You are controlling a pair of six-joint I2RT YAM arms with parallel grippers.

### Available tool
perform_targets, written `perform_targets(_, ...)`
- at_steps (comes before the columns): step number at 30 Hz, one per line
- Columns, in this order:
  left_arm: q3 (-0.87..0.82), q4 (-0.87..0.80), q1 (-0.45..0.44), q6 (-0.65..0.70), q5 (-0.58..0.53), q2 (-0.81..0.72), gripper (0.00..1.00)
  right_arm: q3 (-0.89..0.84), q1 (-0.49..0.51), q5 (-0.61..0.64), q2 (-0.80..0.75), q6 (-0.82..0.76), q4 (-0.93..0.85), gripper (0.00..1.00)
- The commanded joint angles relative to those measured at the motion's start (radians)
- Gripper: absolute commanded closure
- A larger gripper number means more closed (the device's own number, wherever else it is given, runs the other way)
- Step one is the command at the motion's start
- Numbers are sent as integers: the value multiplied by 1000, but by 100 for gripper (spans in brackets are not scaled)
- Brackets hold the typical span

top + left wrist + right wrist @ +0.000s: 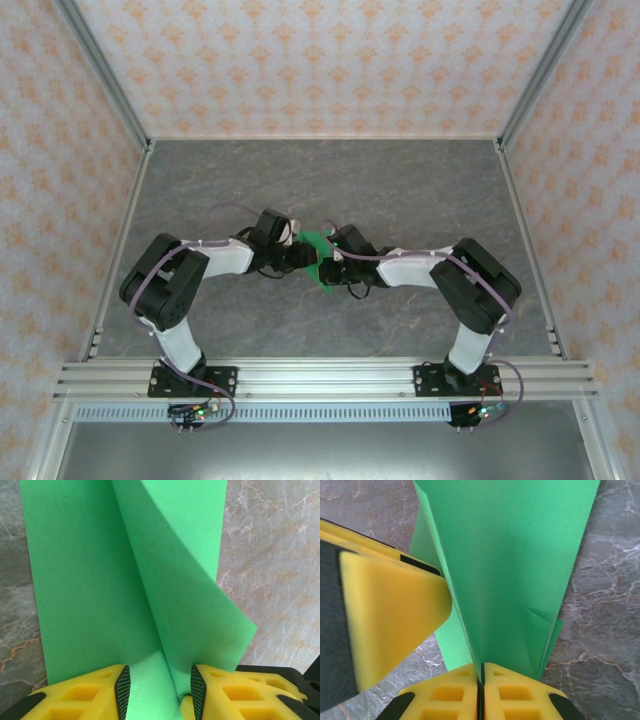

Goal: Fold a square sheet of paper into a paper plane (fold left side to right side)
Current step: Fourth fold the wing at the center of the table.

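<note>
On the grey marbled table (400,190), the thin, bright green sheet of paper (320,265) was held at the centre between both arms. It was already folded into a dart shape, with one flap curled away from the other. The right gripper (481,672) was clamped tight on the paper's edge. The left gripper (160,680) stood partly parted around the raised flap, seemingly without pinching it. From above, the wrists hid most of the sheet.
</note>
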Motion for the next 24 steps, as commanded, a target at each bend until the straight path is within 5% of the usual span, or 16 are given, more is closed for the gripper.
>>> perform_targets(1,29,14,-6,-2,3,22,59,-16,-10,-17,17,15,25,88)
perform_targets(24,38,-40,-7,-2,-36,50,54,-13,-16,-44,22,18,48,82)
